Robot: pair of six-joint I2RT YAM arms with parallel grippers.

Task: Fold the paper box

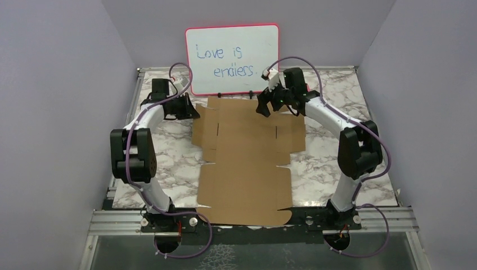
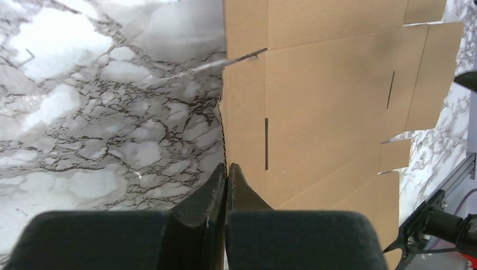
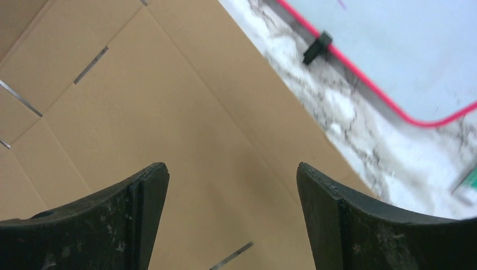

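The paper box [image 1: 247, 152] is a large flat brown die-cut sheet with flaps and slots, lying on the marble table from the near edge up to the whiteboard. My left gripper [image 1: 191, 109] is at the sheet's far left flap. In the left wrist view its fingers [image 2: 227, 167] are pressed together on the corrugated edge of the paper box [image 2: 326, 101]. My right gripper [image 1: 265, 108] hovers over the far right part of the sheet. Its jaws [image 3: 232, 169] stand wide apart above bare cardboard [image 3: 169, 112] with nothing between them.
A pink-framed whiteboard [image 1: 232, 56] with blue writing stands at the back, just behind the sheet, and its frame shows in the right wrist view [image 3: 405, 50]. Purple walls close in both sides. A metal rail [image 1: 253, 219] runs along the near edge by the arm bases.
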